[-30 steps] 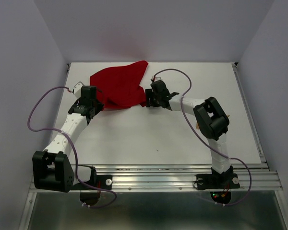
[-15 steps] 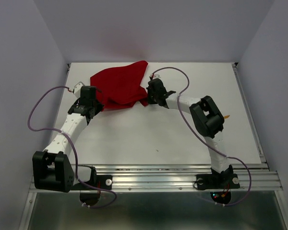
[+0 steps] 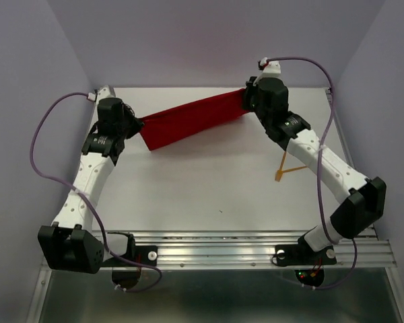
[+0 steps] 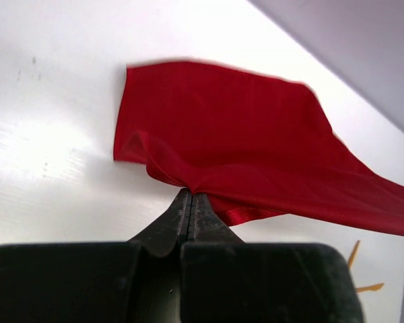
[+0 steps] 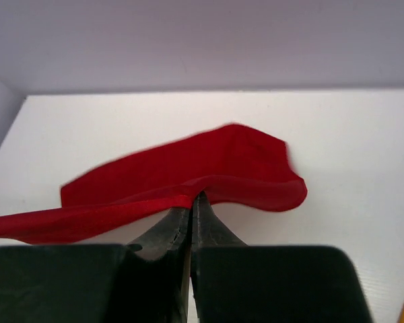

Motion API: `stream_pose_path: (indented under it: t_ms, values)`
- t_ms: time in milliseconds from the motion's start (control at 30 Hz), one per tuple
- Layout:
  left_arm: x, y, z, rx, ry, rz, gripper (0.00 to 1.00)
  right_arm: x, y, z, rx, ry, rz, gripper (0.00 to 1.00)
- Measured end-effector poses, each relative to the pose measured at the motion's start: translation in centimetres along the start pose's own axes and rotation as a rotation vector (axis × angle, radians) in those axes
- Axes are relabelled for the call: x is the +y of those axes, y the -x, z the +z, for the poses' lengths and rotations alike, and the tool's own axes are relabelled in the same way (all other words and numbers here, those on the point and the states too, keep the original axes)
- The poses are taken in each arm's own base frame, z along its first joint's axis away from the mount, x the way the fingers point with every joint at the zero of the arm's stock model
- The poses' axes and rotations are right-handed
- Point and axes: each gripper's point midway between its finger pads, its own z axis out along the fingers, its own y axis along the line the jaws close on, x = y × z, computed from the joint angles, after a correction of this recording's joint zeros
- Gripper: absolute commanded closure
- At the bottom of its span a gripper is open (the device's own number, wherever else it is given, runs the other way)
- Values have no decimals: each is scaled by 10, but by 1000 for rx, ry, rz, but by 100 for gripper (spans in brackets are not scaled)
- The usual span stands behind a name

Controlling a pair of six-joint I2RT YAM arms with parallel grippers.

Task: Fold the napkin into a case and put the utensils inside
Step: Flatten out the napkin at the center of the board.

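From above, the napkin [image 3: 192, 121] stretches as a red band between the arms. The wrist cameras show the pinches: left gripper [image 4: 190, 196] and right gripper [image 5: 192, 200] each clamp a cloth edge. The right gripper sits close to the back edge of the table [image 3: 209, 195], with broad white surface on its near side, where the utensils [image 3: 287, 169] meet at one end. A second ago the cloth was bunched and the right jaws stood apart. It perhaps sags near the left gripper.
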Motion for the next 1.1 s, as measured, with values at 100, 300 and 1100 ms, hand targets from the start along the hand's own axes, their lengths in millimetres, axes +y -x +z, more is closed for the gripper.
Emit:
stream_pose_path:
  t_ms: [100,300,1100]
  values:
    - [-19,17,-18,-44,-87,22,100,4,36,-33,-81,26,-4,99]
    - [-68,68,-87,-207,-317,83,100,-4,85,-90,-186,55,-13,99]
    - [-134,149,-312,-566,-716,216,100,27,181,-285,-432,508,-39,95]
